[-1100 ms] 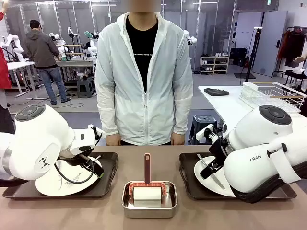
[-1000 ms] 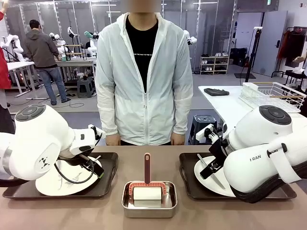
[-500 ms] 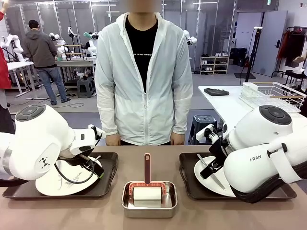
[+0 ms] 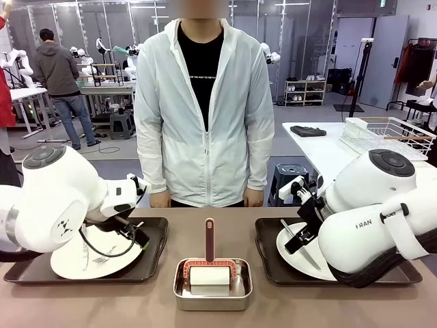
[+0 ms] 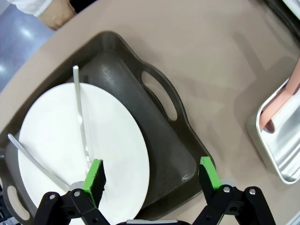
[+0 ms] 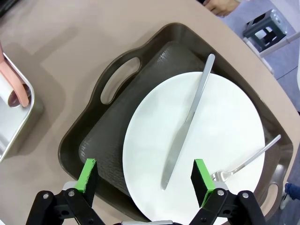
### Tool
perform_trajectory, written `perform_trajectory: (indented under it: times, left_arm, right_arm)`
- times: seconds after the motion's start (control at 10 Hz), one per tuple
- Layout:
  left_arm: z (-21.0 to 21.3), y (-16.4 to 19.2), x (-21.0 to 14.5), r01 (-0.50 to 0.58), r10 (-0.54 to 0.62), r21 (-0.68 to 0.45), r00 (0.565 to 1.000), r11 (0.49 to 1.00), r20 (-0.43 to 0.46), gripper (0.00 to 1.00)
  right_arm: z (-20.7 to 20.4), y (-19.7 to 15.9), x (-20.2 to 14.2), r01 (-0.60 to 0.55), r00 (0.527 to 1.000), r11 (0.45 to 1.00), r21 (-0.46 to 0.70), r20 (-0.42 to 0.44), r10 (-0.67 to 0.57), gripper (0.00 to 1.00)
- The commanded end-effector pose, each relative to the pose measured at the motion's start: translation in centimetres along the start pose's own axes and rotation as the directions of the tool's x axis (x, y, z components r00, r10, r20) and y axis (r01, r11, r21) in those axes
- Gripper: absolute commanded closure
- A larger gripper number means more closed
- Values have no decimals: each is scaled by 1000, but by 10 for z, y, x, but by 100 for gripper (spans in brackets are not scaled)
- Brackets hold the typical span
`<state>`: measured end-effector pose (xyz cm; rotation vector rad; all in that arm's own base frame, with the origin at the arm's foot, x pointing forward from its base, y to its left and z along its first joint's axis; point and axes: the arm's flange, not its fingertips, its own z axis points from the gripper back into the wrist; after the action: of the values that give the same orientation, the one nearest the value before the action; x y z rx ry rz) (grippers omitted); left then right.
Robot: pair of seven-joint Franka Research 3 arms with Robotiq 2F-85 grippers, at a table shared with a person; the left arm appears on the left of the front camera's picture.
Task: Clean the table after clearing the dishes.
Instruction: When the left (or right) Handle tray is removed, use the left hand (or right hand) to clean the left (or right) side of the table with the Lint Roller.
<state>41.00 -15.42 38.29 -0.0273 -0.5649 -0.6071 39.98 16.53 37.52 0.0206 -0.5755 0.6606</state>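
Dishes sit at both ends of the tan table, each set on its own dark tray with cut-out handles. On the robot's left, the left tray carries the left plate, round and white, with metal cutlery lying across its face. The left gripper hangs above it with its jaws wide apart and nothing between them. One green pad is over the plate, the other over the tray's rim. On the right, the right tray holds the right plate, with a knife lying lengthwise across the middle and a fork near the plate's edge. The right gripper hangs over this set, jaws likewise spread and empty, one pad above the tray's dark floor and the other above the plate beside the fork. Between the trays, at the near edge of the table, stands a small steel pan holding a lint roller with its reddish handle upright. A person in a white jacket stands at the far side, hands down at the table's edge.
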Motion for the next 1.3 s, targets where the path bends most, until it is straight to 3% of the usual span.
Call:
perform_trajectory:
  times: [0.0, 0.3, 0.4, 0.6, 0.7, 0.8, 0.9, 1.0, 1.1, 1.2]
  left_arm:
    - [22, 20, 30, 22, -22, -11, 1000, 1000, -18, 0]
    - [52, 56, 59, -12, 11, -175, 1000, 984, -6, 0]
    - [57, 72, 61, -52, 53, -283, 999, 958, -6, 0]
    - [72, 112, 48, -133, 187, -565, 982, 814, 37, 0]
    - [81, 130, 36, -163, 254, -654, 966, 738, 46, 0]
    - [90, 149, 21, -171, 322, -766, 945, 620, 50, 0]
    - [100, 173, 1, -174, 399, -842, 915, 510, 52, 0]
    - [110, 194, -21, -162, 456, -888, 888, 431, 60, 0]
    - [119, 215, -44, -154, 487, -908, 871, 391, 61, 0]
    - [127, 245, -77, -211, 554, -922, 833, 323, 3, 0]
  right_arm:
    - [7, -22, 31, -7, 1000, 999, 46, -11, 8, 0]
    - [18, -53, 72, 104, 995, 966, 236, -11, -104, 0]
    - [24, -64, 78, 179, 984, 907, 381, -51, -173, 0]
    - [42, -86, 72, 284, 952, 768, 575, -77, -295, 0]
    - [52, -97, 65, 306, 937, 704, 641, -72, -342, 0]
    - [60, -110, 55, 338, 907, 624, 705, -65, -417, 0]
    - [69, -127, 38, 350, 877, 518, 780, -78, -475, 0]
    - [79, -145, 17, 344, 863, 446, 826, -92, -496, 0]
    - [96, -175, -16, 331, 842, 378, 865, -90, -531, 0]
    - [108, -200, -47, 345, 792, 355, 869, -66, -607, 0]
